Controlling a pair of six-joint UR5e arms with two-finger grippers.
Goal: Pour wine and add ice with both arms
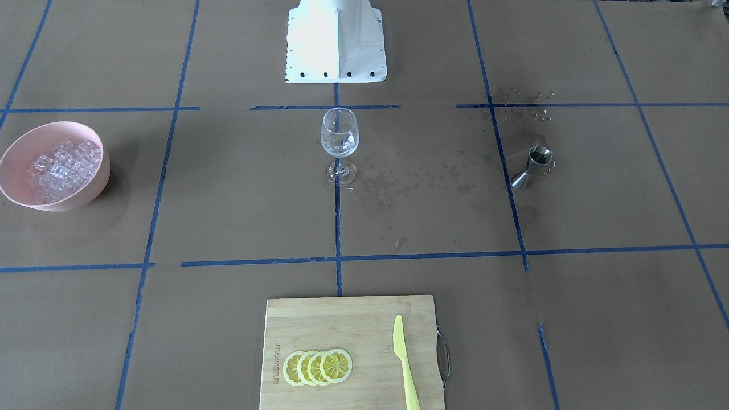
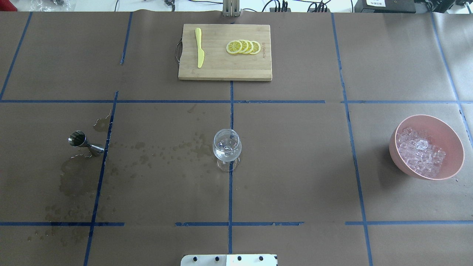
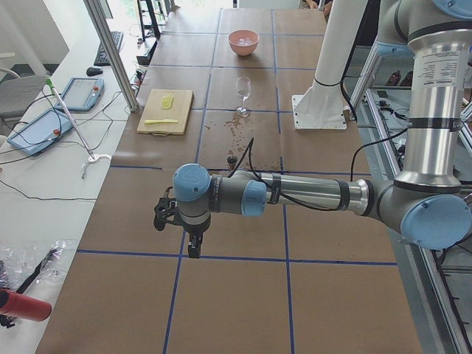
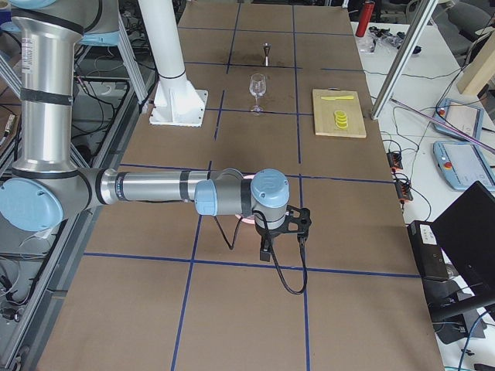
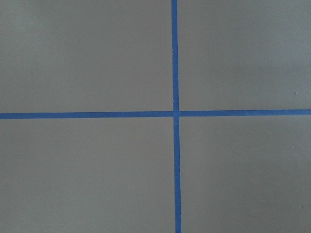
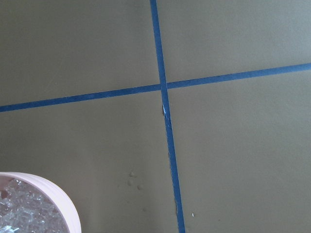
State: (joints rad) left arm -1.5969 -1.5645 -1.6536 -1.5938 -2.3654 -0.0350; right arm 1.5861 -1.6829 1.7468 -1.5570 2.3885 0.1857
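Observation:
The steel jigger (image 1: 532, 165) stands on wet-stained paper, also in the overhead view (image 2: 83, 142); any wine in it is too faint to see. The clear wine glass (image 1: 339, 142) stands upright at the table's middle (image 2: 227, 147). Ice cubes (image 2: 421, 151) fill a pink bowl (image 2: 458, 147), also in the front view (image 1: 60, 165). My left gripper (image 3: 193, 249) hangs over bare paper, nearer the camera than the jigger; I cannot tell whether it is open. My right gripper (image 4: 267, 251) hangs beside the bowl (image 6: 65, 206); I cannot tell its state either.
A bamboo cutting board (image 2: 221, 70) with lemon slices (image 2: 244, 47) and a yellow-green knife (image 2: 199, 48) lies at the far edge. The white robot base (image 1: 336, 57) stands behind the glass. Blue tape lines grid the brown paper. Wet stains run between jigger and glass.

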